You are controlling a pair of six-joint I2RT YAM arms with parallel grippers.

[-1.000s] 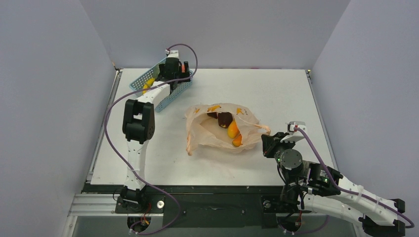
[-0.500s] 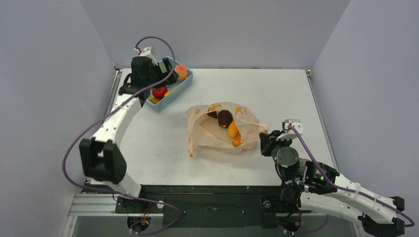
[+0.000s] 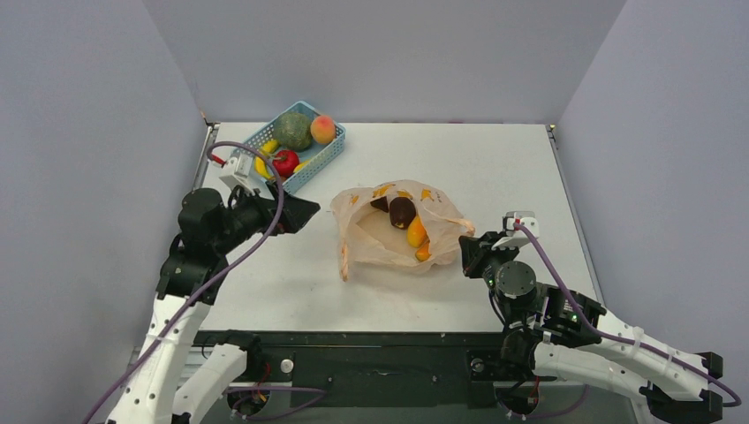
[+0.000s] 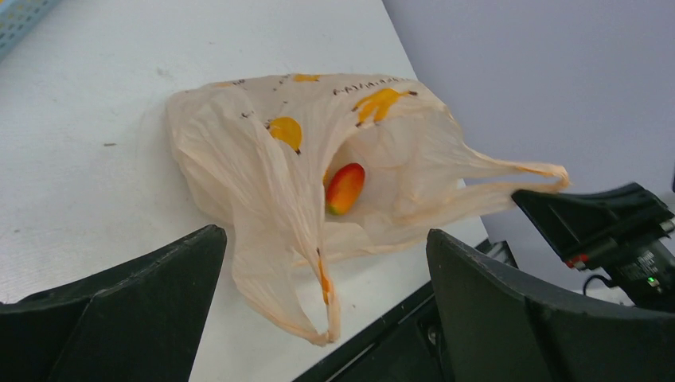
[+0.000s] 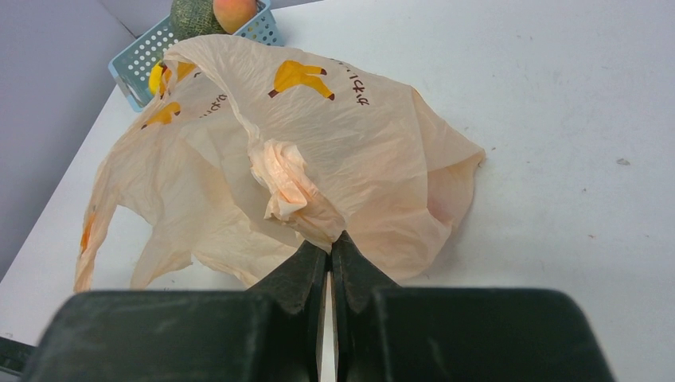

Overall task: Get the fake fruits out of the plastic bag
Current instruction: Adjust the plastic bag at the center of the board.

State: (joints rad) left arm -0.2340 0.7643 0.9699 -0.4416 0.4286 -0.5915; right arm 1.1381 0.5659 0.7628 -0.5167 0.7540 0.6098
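The right gripper (image 5: 330,248), nearest the base edge of the table (image 3: 512,168), is shown with its jaws pressed together on a bunched fold of the plastic bag (image 5: 350,143). The fold is pinched at the bag's right side. The bag itself lies on the table just beyond, near the middle, with its mouth turned toward the left arm.

The fake fruits (image 3: 415,234) are located inside the bag. A dark maroon fruit (image 3: 402,212) lies toward the far side, with yellow-orange pieces nearer. An orange-red fruit (image 4: 345,188) is seen through the mouth in the left wrist view.

The left gripper (image 3: 296,215) is held above the table to the left of the bag, apart from it. Its jaws are spread wide and nothing is held between them.

The step in hand is judged to be the approach for a pick while the bag is anchored. The next move calls for the spread jaws to be advanced into the mouth and closed on a single fruit, with the film kept out of the grip.

A loose flap (image 4: 278,239) of the bag hangs across the near side of the mouth. It is likely to be snagged or pinched together with a fruit.

At the far left corner stands a blue mesh basket (image 3: 329,152), well apart from the bag. A green ball (image 3: 292,131) and a red apple (image 3: 284,162) are contained in it.
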